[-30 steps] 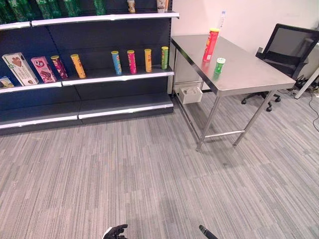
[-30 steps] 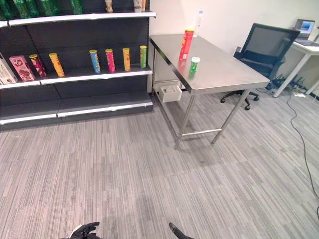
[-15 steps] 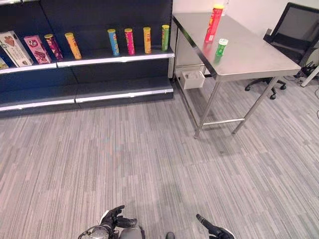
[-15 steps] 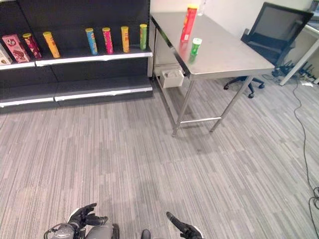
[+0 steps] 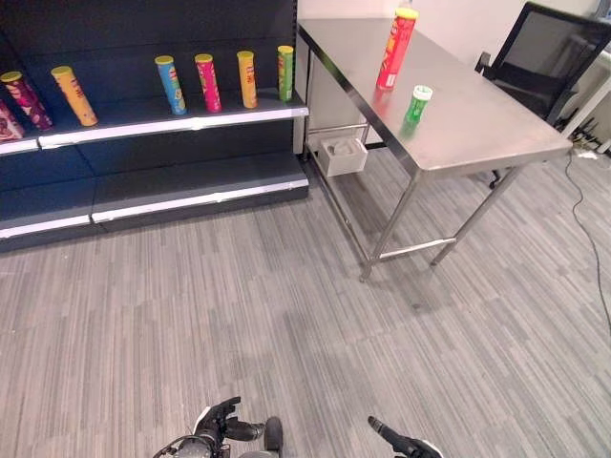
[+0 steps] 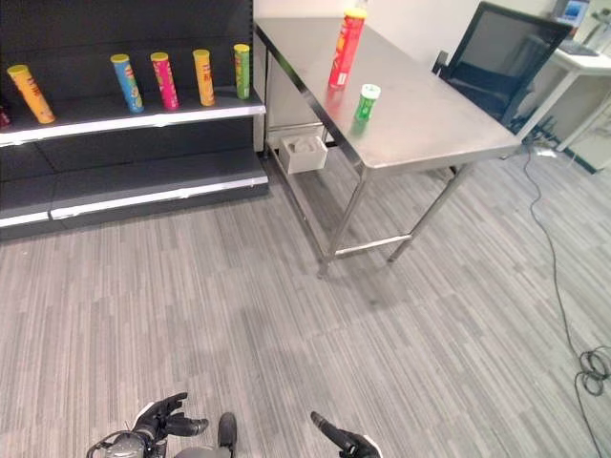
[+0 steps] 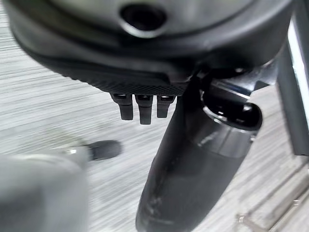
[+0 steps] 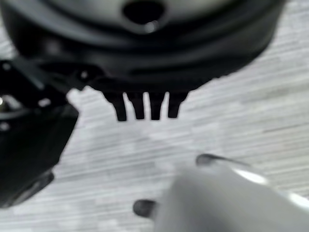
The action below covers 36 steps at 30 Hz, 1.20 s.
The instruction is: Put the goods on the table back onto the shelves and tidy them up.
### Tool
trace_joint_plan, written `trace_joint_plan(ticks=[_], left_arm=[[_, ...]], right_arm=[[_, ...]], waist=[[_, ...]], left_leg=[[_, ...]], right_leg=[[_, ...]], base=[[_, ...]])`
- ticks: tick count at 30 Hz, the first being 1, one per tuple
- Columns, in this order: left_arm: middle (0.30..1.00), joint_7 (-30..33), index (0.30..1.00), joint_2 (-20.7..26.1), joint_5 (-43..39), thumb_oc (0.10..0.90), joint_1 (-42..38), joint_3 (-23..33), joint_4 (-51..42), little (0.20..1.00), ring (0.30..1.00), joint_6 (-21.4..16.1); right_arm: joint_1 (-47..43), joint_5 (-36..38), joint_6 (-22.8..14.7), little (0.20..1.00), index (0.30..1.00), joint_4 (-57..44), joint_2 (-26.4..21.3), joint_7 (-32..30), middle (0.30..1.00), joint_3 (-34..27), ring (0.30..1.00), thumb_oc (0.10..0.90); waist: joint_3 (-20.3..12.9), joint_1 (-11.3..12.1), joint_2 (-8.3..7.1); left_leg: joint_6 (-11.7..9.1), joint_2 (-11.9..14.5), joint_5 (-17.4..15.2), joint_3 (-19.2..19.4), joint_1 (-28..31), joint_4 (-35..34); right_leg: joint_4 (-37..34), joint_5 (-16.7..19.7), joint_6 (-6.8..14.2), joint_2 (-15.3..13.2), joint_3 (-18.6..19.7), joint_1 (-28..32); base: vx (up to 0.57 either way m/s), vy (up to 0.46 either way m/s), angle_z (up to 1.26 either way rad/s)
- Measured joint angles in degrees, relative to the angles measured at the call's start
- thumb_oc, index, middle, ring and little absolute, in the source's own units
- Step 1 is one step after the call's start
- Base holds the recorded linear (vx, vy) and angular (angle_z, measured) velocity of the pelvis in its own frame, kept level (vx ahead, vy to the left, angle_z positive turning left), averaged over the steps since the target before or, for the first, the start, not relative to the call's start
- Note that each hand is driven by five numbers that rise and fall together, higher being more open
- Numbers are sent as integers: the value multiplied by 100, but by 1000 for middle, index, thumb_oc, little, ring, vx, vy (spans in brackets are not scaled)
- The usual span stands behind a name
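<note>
Table: I saw the steel table at the upper right of the frame, beside the shelves at upper left.
Goods on table: a tall red can stood upright near the table's far edge; a small green bottle stood upright just nearer, apart from the can.
Goods on shelves: four cans in a row, blue, pink, orange and green, all upright; a yellow can and a dark red can stood at far left.
Left hand: I saw the left hand low at the bottom edge, over the carpet, fingers loosely spread, holding nothing.
Right hand: the right hand was at the bottom edge, fingers straight, empty.
Other: a white box hung under the table; a black office chair stood behind the table, upper right.
</note>
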Motion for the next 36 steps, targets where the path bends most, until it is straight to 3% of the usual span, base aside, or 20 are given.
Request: trace_joint_plan(ticks=[2, 3, 4, 6, 9, 12, 13, 14, 15, 16, 18, 21, 22, 23, 25, 28, 31, 33, 34, 36], left_arm=[[900, 2, 900, -28, 9, 800, -99, -99, 14, 900, 900, -13], [900, -6, 900, -69, 39, 800, -63, -184, 123, 900, 900, 39], [900, -7, 900, -76, 67, 800, -57, -181, 123, 900, 900, 41], [900, 6, 900, -80, 120, 800, -95, -174, 122, 900, 900, 29], [900, 11, 900, -26, 174, 800, -76, -172, 210, 900, 900, 11], [900, 7, 900, -22, 340, 800, -19, -188, 312, 900, 900, 7], [900, -8, 900, -220, 417, 800, 160, -196, 329, 900, 900, 15], [900, -27, 900, -295, 441, 800, 157, -196, 321, 900, 900, 10], [900, -39, 900, -401, 455, 800, 161, -187, 266, 900, 900, 3], [900, -43, 900, -448, 455, 800, 181, -187, 267, 900, 900, 4], [900, -49, 900, -507, 450, 800, 260, -178, 260, 900, 900, 0], [900, -52, 900, -417, 444, 800, 265, -151, 202, 900, 900, 4], [900, -108, 900, -365, 412, 800, 263, -140, 92, 900, 900, 7], [900, -101, 900, -253, 316, 800, 188, -185, -344, 900, 900, -58], [900, -117, 900, -53, 238, 800, 123, -146, -490, 900, 900, -113], [900, -128, 900, 32, 224, 800, 106, -235, -446, 900, 900, -47], [900, -140, 900, -76, 224, 800, 124, -407, -436, 900, 900, 2], [900, -148, 900, -154, 173, 800, 168, -404, -375, 900, 900, 24], [900, -149, 900, -164, 110, 800, 203, -400, -364, 900, 900, 24], [900, -149, 900, -200, 109, 800, 233, -405, -324, 900, 900, 6]], right_arm=[[69, -6, 36, 900, 900, -146, -60, 3, 900, 5, 900, 800], [17, 5, -14, 900, 900, -209, -128, -9, 900, -180, 900, 800], [10, 15, -32, 900, 900, -232, -177, -23, 900, -185, 900, 800], [32, 17, -32, 900, 900, -288, -174, -17, 900, -164, 900, 800], [119, 17, 40, 900, 900, -295, -126, -9, 900, -160, 900, 800], [141, 17, 42, 900, 900, -224, -108, -12, 900, -171, 900, 800], [165, 16, 86, 900, 900, -146, -161, -15, 900, -195, 900, 800], [147, 15, 86, 900, 900, -147, -160, -6, 900, -216, 900, 800], [148, 12, 88, 900, 900, -136, -179, 1, 900, -220, 900, 800], [160, 11, 88, 900, 900, -133, -214, -4, 900, -221, 900, 800], [152, 8, 82, 900, 900, -136, -288, -2, 900, -220, 900, 800], [145, 8, 29, 900, 900, -175, -276, 23, 900, -222, 900, 800], [168, 9, 32, 900, 900, -209, -305, 32, 900, -231, 900, 800], [-64, 10, 55, 900, 900, -3, -322, 14, 900, -277, 900, 800], [-177, 6, 129, 900, 900, 113, -232, -4, 900, -150, 900, 800], [-158, 2, 80, 900, 900, 67, -198, -12, 900, 3, 900, 800], [-120, -43, 141, 900, 900, 98, -259, -11, 900, 186, 900, 800], [-152, -57, 134, 900, 900, 84, -274, -11, 900, 194, 900, 800], [-41, -72, 68, 900, 900, -20, -292, -18, 900, 167, 900, 800], [44, -73, 27, 900, 900, 12, -298, -24, 900, 164, 900, 800]], waist=[[31, -48, 75], [71, -202, 227], [96, -221, 318], [87, -441, 319], [79, -533, 226], [-17, -726, 60], [-133, -774, 330], [-162, -779, 379], [-193, -724, 279], [-207, -683, 279], [-305, -608, 309], [-314, -538, 37], [-311, -510, 25], [-10, -350, 63], [108, -253, -150], [125, -348, -185], [183, -334, 12], [160, -313, 103], [140, -339, 109], [-67, -380, 142]], left_leg=[[207, -111, -403, -128, 325, 67], [244, -121, -587, -200, 733, -6], [197, -87, -668, -250, 882, -7], [49, -48, -809, -477, 1060, -4], [-245, 14, -1018, -549, 1359, -3], [-315, 16, -1357, -790, 1622, -5], [-574, 431, -1683, -832, 1999, 44], [-666, 556, -1651, -722, 2031, 169], [-897, 611, -1525, -592, 2013, 742], [-1001, 658, -1461, -578, 1982, 935], [-1184, 792, -1346, -599, 1796, 1661], [-1796, 817, -894, -612, 472, 4109], [-1838, 823, -874, -771, 20, 4684], [-1243, 1025, -462, -438, -1147, 6703], [-1021, 905, -709, -49, -1296, 6176], [-1010, 844, -743, 261, -1126, 3194], [-1249, 755, -306, -368, -840, 638], [-1255, 723, -46, -902, -809, 100], [-1145, 612, -8, -927, -575, 155], [-1101, 563, -17, -866, -217, -10]], right_leg=[[1010, 28, 16, -232, 16, -682], [811, -80, -286, -597, -538, -1076], [155, -69, -316, -593, -750, -1172], [-1985, 152, -274, -418, -883, -1258], [-3520, 979, -143, -59, -590, -1414], [-3933, 1228, -154, -50, -554, -1381], [-3578, 1770, -397, 282, -679, -1229], [-3548, 1825, -483, 381, -743, -1137], [-3758, 1993, -890, 459, -868, -756], [-3881, 1986, -1017, 520, -870, -571], [-4382, 1967, -1038, 729, -878, -126], [-4470, 1889, -1273, 683, -867, 70], [-4450, 1856, -1566, 728, -865, 71], [-4440, 1700, -1729, 871, -777, 209], [-4466, 1674, -1609, 807, -579, 476], [-4517, 1307, -1445, 838, -571, 707], [-4476, 1241, -1353, 1049, -474, 934], [-4476, 1199, -1297, 1189, -260, 1052], [-4481, 1060, -1428, 1187, -198, 1200], [-4476, 942, -1379, 1166, -71, 1261]], base=[[453, 121, 19], [418, -30, 5], [429, -92, 29], [265, -84, 65], [308, -74, 45], [393, -146, 54], [442, -225, 39], [544, -342, 39], [272, -225, 17], [328, -307, 1], [109, -215, -14], [92, -292, 1], [153, -216, -14], [179, -68, -39], [258, 26, -56], [213, 95, -29], [167, 75, -29], [290, 167, -62], [342, 235, -61], [174, 190, -33]])
